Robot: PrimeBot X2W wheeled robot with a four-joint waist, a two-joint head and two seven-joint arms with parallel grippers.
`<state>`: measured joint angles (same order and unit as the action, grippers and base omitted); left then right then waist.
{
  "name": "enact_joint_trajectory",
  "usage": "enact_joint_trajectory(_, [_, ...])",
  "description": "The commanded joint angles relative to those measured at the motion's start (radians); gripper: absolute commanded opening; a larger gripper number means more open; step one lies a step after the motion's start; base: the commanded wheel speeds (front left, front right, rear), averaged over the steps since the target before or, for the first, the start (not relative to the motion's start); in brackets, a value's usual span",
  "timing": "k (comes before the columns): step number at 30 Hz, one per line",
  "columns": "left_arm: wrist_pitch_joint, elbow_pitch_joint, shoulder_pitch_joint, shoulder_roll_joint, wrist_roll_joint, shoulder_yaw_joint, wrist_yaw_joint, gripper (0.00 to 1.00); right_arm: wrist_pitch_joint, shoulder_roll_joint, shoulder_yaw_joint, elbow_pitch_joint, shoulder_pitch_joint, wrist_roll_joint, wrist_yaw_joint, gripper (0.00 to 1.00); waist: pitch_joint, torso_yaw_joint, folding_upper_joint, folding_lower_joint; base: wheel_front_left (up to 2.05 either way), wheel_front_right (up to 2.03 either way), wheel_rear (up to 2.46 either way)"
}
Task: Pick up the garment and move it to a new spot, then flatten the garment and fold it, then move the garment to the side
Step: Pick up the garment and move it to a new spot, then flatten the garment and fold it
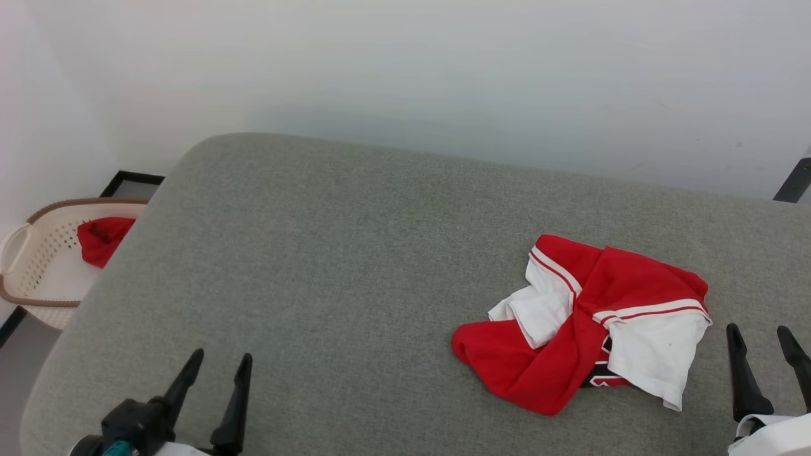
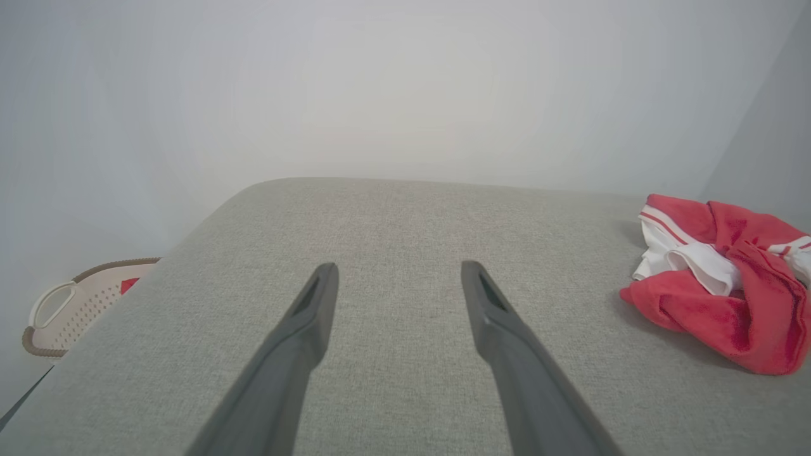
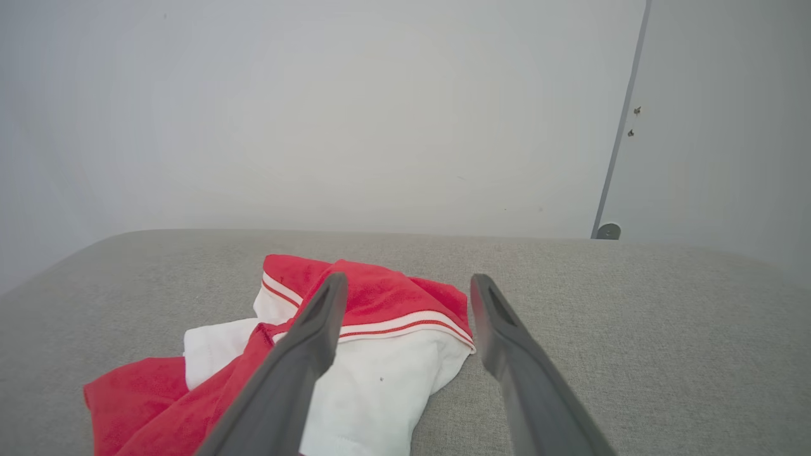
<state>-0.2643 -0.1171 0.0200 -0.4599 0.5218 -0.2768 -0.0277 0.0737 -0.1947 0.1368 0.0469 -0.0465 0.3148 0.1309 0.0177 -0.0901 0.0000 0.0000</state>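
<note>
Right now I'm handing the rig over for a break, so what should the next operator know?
Left pincer: open, empty, over the bare grey padded surface.
Right pincer: open, empty, just right of the garment, apart from it.
Garment: crumpled heap on the surface's right half.
Done: no step shows as done.
Left: pick it up, move it, flatten, fold, set aside.
Note: a basket past the surface's left edge holds another red cloth.

Grey padded surface (image 1: 329, 266) bare across left and centre, open passage there, crumpled garment (image 1: 589, 323) the 1 obstacle at right, just beside the right gripper (image 1: 758, 328), wall (image 1: 443, 76) closing the far edge, basket (image 1: 38, 266) off the left edge.
</note>
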Motion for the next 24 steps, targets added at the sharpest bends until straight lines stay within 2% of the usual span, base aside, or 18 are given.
enact_joint_trajectory(1, [0.0, -0.001, 0.005, 0.008, -0.008, 0.009, 0.005, 1.0, 0.001, 0.0, -0.001, 0.002, 0.001, -0.004, 0.0, 1.0, -0.001, 0.0, 0.0, 0.0, 0.0, 0.0, 0.0])
enact_joint_trajectory(6, [0.0, -0.009, 0.023, 0.044, -0.039, 0.044, 0.03, 1.0, -0.002, -0.002, -0.01, 0.005, 0.003, -0.007, 0.0, 1.0, -0.004, -0.001, 0.0, 0.0, 0.0, 0.0, 0.0])
enact_joint_trajectory(10, [0.0, -0.006, 0.019, 0.067, -0.062, 0.064, 0.046, 1.0, -0.051, -0.052, -0.07, 0.004, 0.009, -0.028, 0.0, 1.0, -0.017, -0.004, 0.0, 0.0, 0.0, 0.0, 0.0])
enact_joint_trajectory(13, [0.0, 0.002, 0.003, 0.087, -0.075, 0.079, 0.055, 1.0, -0.145, -0.151, -0.18, 0.001, 0.027, -0.053, 0.0, 1.0, -0.044, -0.01, 0.0, 0.0, 0.0, 0.0, 0.0])
enact_joint_trajectory(17, [0.0, -0.002, -0.013, 0.121, -0.092, 0.094, 0.071, 1.0, -0.281, -0.33, -0.378, -0.018, 0.07, -0.055, 0.0, 1.0, -0.089, -0.021, 0.0, 0.0, 0.0, 0.0, 0.0])
enact_joint_trajectory(22, [0.0, -0.018, -0.041, 0.165, -0.115, 0.101, 0.096, 1.0, -0.374, -0.53, -0.59, -0.046, 0.167, -0.028, 0.0, 1.0, -0.147, -0.043, 0.0, 0.0, 0.0, 0.0, 0.0])
enact_joint_trajectory(24, [0.0, -0.025, -0.052, 0.182, -0.124, 0.103, 0.107, 1.0, -0.388, -0.581, -0.649, -0.048, 0.207, -0.012, 0.0, 1.0, -0.167, -0.053, 0.0, 0.0, 0.0, 0.0, 0.0])
